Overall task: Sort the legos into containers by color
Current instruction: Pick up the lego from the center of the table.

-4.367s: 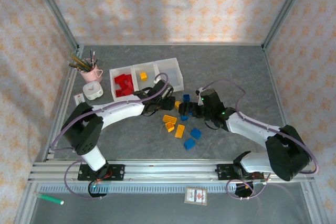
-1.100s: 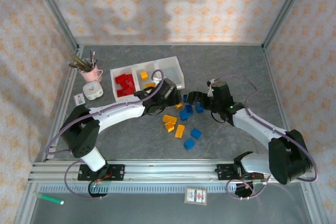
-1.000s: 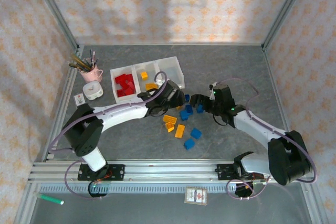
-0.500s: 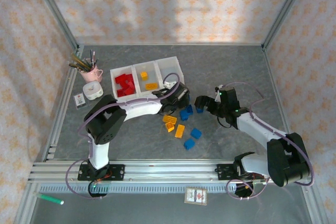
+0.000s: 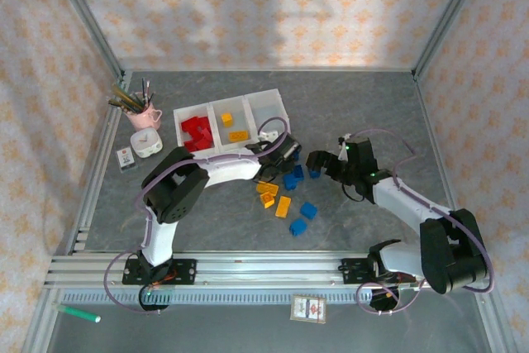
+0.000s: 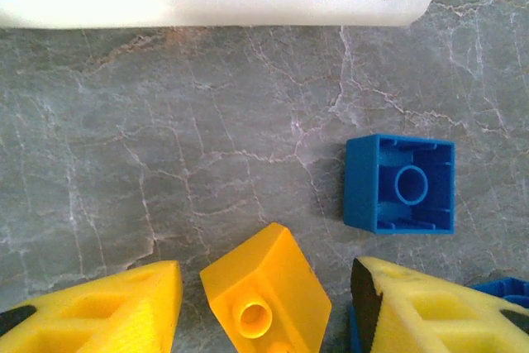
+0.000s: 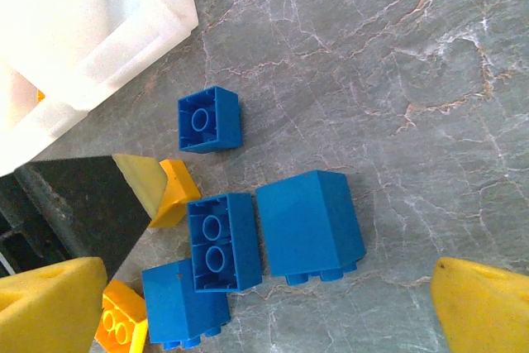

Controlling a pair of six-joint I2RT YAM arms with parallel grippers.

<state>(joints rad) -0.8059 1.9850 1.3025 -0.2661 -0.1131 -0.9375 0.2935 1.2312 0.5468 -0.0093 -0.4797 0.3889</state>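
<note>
The containers [image 5: 275,126] stand in a row: red legos [image 5: 195,130] in the left bin, two yellow ones [image 5: 239,135] in the middle. My left gripper [image 5: 286,158] is low over the loose pile. In the left wrist view a yellow lego [image 6: 266,295] lies between its fingers [image 6: 99,307], with a gap on each side, so the left gripper [image 6: 266,280] is open. A blue lego [image 6: 401,185] lies beside it. My right gripper [image 7: 269,312] is open above several blue legos [image 7: 310,222], with nothing between its fingers.
More yellow [image 5: 283,206] and blue [image 5: 308,210] bricks lie nearer the arms. A pink cup of pens [image 5: 142,112] and a small white clock [image 5: 146,145] stand left of the bins. The bin's rim [image 6: 215,10] is just beyond the left gripper.
A second yellow brick now lies in the middle bin. My left gripper has moved from that bin right to the loose pile, its jaws narrowing. The right gripper has drawn back to the right.
</note>
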